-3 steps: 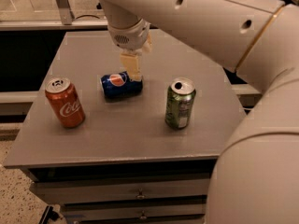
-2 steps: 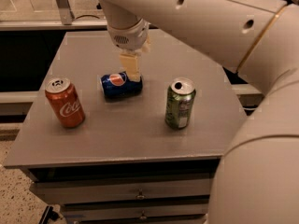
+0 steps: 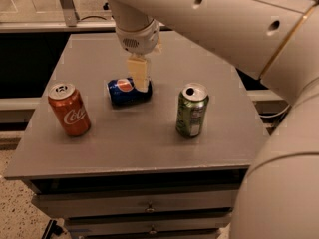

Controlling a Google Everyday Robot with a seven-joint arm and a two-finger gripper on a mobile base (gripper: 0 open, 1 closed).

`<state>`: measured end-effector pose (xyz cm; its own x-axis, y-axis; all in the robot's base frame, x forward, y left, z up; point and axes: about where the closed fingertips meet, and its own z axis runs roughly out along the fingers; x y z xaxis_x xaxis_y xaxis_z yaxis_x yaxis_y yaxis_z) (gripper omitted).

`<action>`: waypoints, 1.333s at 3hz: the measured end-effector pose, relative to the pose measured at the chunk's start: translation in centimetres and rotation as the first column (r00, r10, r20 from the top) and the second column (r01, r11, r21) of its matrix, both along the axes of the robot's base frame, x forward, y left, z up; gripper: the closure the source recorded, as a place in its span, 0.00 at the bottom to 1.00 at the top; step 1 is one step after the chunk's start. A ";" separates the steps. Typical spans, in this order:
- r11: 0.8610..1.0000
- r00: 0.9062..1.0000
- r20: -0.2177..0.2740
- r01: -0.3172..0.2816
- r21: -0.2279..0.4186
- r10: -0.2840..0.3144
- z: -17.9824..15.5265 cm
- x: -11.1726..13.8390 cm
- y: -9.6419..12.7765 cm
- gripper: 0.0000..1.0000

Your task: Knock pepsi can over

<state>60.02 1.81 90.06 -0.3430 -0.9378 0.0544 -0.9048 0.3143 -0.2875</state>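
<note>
the pepsi can point(image 3: 128, 91) lies on its side on the worktop point(image 3: 149, 148), between the coca-cola can point(image 3: 70, 109) and the green can point(image 3: 192, 111), both upright. the knocking looks done. the hand point(image 3: 139, 76) is at the pepsi can's end nearer the green can; apart or together, i cannot tell.

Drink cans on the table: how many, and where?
3. Coca-Cola can upright at left; pepsi can on its side in the middle, gripper at its right end; green can upright at right. None appears hidden.
</note>
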 end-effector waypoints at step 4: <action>0.981 0.992 0.088 -0.104 0.165 0.091 4.1 -1.5 -2.4 0.22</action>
<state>58.53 -0.58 94.11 -0.2462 -0.9602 -0.1321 -0.9097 0.2760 -0.3103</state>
